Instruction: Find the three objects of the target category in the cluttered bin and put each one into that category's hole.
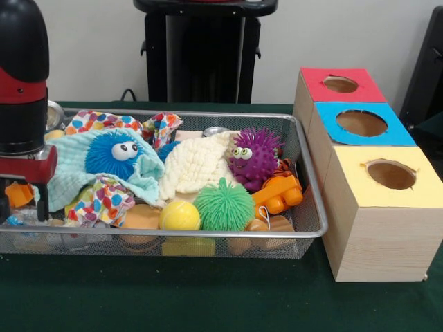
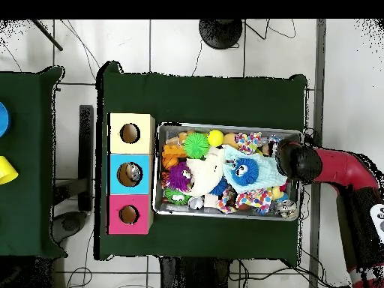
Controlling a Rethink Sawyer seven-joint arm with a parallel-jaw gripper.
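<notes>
A wire mesh bin (image 1: 313,207) holds a jumble of toys and cloths. In it lie a blue spiky ball with eyes (image 1: 114,153), a purple spiky ball with eyes (image 1: 255,155), a green spiky ball (image 1: 223,205), a yellow ball (image 1: 179,216) and an orange toy (image 1: 278,194). To the right stand three boxes with holes: red (image 1: 340,84), blue (image 1: 361,123), yellow (image 1: 391,174). My gripper (image 1: 14,181) hangs over the bin's left end, mostly hidden by the arm's black and red head (image 2: 298,161).
A cream cloth (image 1: 197,166), a light blue cloth (image 1: 69,173) and polka-dot cloths (image 1: 97,200) cover other items. In the overhead view something grey shows inside the blue box's hole (image 2: 131,174). Green cloth (image 1: 208,290) covers the table in front of the bin.
</notes>
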